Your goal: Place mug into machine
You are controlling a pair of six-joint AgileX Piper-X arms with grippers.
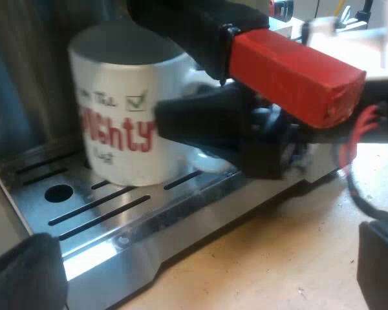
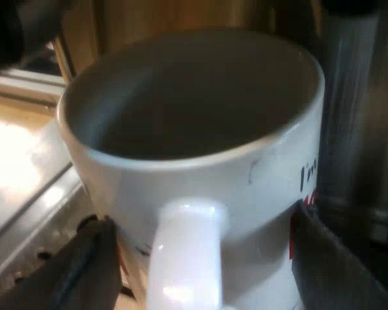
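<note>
The white mug (image 1: 119, 123) with red lettering is standing on the slotted drip tray (image 1: 97, 213) of the espresso machine (image 1: 26, 77), close against the machine's back wall, and its base seems to be meeting the grate.

The right claw (image 2: 200, 258) is gripping the mug. Its two black fingers (image 2: 90, 271) are pressing the mug's wall on either side, and the white loop of the mug's handle is pointing straight back between them towards the wrist.

Just above this claw the red end (image 1: 297, 71) of the holder's dark handle (image 1: 187, 26) is jutting out from the machine's front. It is leaving little room overhead. Beside one finger, the machine's steel column is standing very near the mug's wall.

The left claw (image 1: 204, 265) is hanging open, with its fingers (image 1: 26, 274) spread wide and nothing between them. It is hovering off the tray's front edge, well apart from the mug. Ahead of it the tray's polished lip is running across, and under it the bare wooden bench (image 1: 265, 258) is offering open space.
</note>
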